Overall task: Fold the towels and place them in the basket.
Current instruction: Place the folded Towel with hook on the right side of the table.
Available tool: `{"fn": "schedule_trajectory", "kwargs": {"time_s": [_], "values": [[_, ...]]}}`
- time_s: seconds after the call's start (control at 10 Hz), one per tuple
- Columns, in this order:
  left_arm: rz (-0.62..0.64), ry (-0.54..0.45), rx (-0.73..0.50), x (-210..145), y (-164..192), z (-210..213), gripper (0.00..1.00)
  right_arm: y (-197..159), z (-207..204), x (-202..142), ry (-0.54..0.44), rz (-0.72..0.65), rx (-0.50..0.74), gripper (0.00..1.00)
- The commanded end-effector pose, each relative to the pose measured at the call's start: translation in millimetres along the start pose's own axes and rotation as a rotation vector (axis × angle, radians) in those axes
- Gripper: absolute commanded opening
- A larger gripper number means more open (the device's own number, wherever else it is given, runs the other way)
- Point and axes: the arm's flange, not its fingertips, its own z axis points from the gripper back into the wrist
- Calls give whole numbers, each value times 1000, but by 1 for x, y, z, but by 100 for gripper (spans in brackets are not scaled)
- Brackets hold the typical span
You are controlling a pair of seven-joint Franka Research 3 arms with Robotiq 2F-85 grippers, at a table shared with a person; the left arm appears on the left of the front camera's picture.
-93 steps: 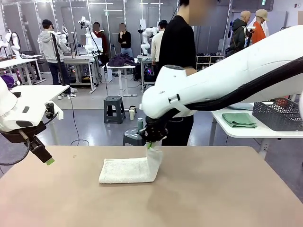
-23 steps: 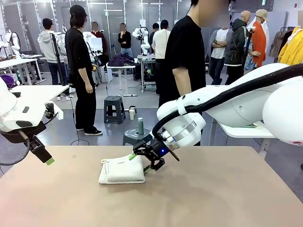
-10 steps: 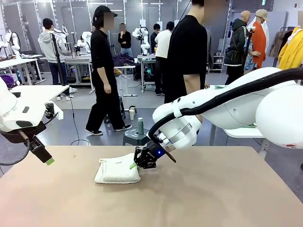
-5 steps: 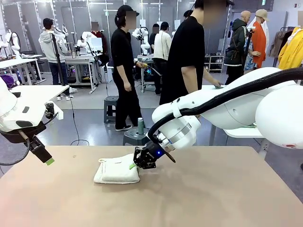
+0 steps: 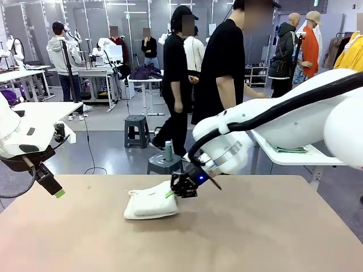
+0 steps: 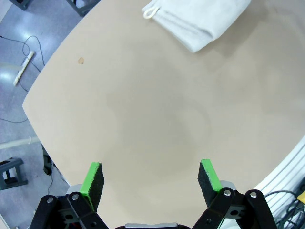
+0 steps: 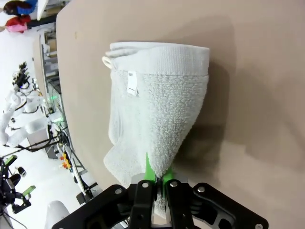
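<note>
Front camera looks across the table [image 5: 255, 238]; both wrist cameras look down, seemingly sharing its towel [image 5: 150, 204].

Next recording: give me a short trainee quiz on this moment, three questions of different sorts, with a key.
1. True or false: the right end effector is shut on an edge of the cream-white towel.
2. The left end effector is: A) open above the table, holding nothing; B) shut on a towel; C) shut on a bottle.
3. Short answer: what colour is the second towel, lying on the white side table?

Key: 1 true; 2 A; 3 green.
</note>
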Motion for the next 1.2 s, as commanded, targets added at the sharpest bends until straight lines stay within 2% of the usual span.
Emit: {"fn": "schedule_trajectory", "kwargs": {"time_s": [0.0, 0.4, 0.6, 0.8, 1.1], "values": [[5, 11, 11, -1, 0, -2, 100, -22, 60, -21, -11, -11, -15, 6], [5, 11, 11, -1, 0, -2, 100, -83, 142, -22, -34, -17, -191, 6], [5, 11, 11, -1, 0, -2, 100, -121, 181, -23, -46, -56, -232, 6], [5, 11, 11, -1, 0, -2, 100, -161, 213, -32, -78, -111, -346, 6], [5, 11, 11, -1, 0, -2, 100, -195, 260, -52, -72, -186, -416, 6]]}}
